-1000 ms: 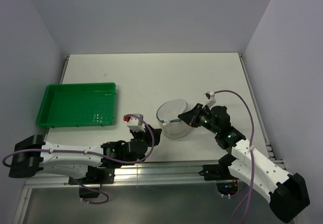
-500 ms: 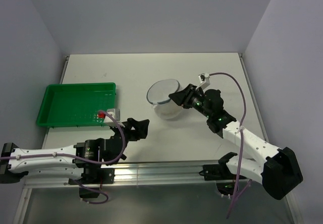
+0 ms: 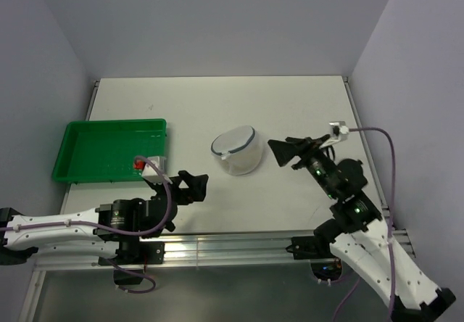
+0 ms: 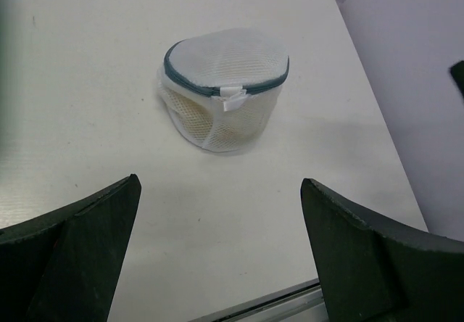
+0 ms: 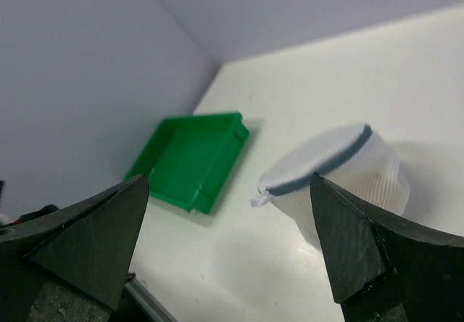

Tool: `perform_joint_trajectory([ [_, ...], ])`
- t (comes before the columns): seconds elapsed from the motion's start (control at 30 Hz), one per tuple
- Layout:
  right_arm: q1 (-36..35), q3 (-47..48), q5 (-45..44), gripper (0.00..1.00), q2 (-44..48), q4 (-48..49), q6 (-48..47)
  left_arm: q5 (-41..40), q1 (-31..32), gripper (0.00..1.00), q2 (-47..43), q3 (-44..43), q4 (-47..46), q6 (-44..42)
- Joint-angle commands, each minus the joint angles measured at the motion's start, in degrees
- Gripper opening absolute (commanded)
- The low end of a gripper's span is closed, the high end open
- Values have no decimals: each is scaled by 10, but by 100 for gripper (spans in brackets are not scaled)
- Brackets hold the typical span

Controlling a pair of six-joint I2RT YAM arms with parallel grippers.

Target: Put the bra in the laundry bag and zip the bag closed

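The laundry bag stands alone on the white table as a round white mesh pouch with dark blue zipper trim around its top, and no gripper touches it. In the left wrist view the laundry bag looks zipped, and a faint yellow tint of the bra shows through the mesh. My left gripper is open and empty, near and left of the bag. Its jaws frame bare table in its own view. My right gripper is open and empty just right of the bag, with the laundry bag beyond its gap.
A green plastic tray lies at the left of the table, also seen as the tray in the right wrist view. The metal rail runs along the near edge. Grey walls close the table on three sides.
Both grippers have opened, and the right one has let go of the bag. The right arm carried it farther from the near edge, then drew back to the right. The left arm pulled back left.
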State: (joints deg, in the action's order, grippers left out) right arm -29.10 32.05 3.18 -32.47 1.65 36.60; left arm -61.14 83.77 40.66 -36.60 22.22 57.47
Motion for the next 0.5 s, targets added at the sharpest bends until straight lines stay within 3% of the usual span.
perform_joint_trajectory([
  [0.0, -3, 25, -48, 100, 100, -81, -57, 7, 4, 99, -18, -37, 16, -28],
  [0.2, -3, 20, -131, 100, 237, -153, -95, 34, 5, 99, -74, -59, 0, -103],
  [0.47, -3, 10, -193, 100, 304, -161, -78, 52, 4, 99, -192, -36, -39, -167],
])
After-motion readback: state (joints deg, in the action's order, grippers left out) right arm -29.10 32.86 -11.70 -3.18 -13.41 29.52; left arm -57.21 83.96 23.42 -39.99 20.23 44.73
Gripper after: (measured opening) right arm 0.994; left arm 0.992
